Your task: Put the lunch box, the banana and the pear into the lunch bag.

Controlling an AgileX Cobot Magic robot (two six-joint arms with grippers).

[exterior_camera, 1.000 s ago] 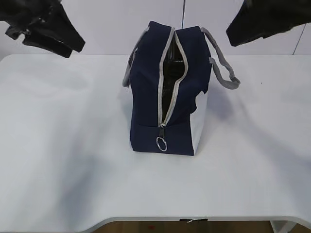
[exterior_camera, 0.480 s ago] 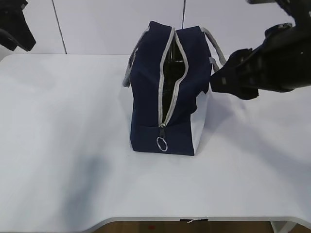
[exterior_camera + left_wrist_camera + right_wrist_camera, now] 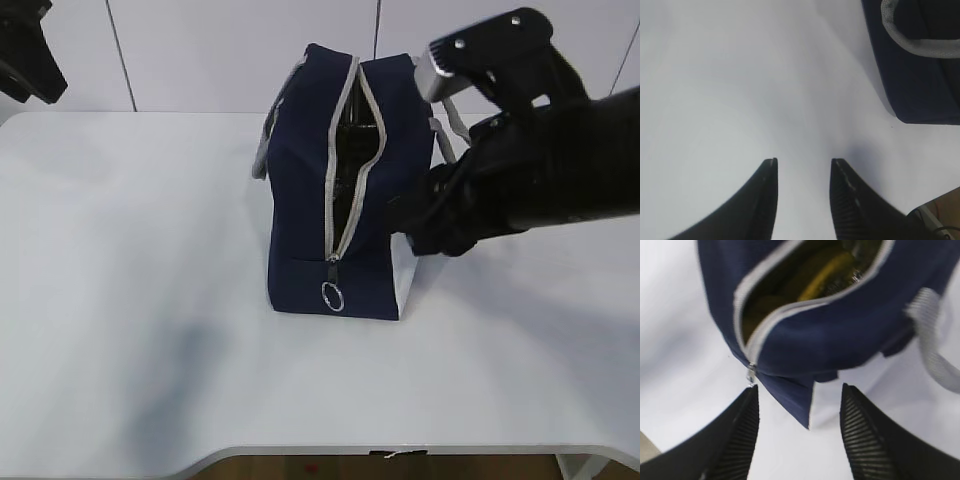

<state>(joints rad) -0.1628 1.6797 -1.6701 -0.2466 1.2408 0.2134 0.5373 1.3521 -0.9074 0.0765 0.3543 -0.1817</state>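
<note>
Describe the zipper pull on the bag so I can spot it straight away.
Find the navy lunch bag standing mid-table. Follow its grey zipper down the near end to the bottom. The ring pull hangs there: a small silver loop, the only metal on the blue fabric.

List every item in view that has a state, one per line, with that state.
lunch bag: upright on the table, top unzipped and gaping
zipper pull: hanging at the bag's lower front end
banana: inside the bag
left gripper: open, empty, over bare table
right gripper: open, empty, at the bag's corner
</note>
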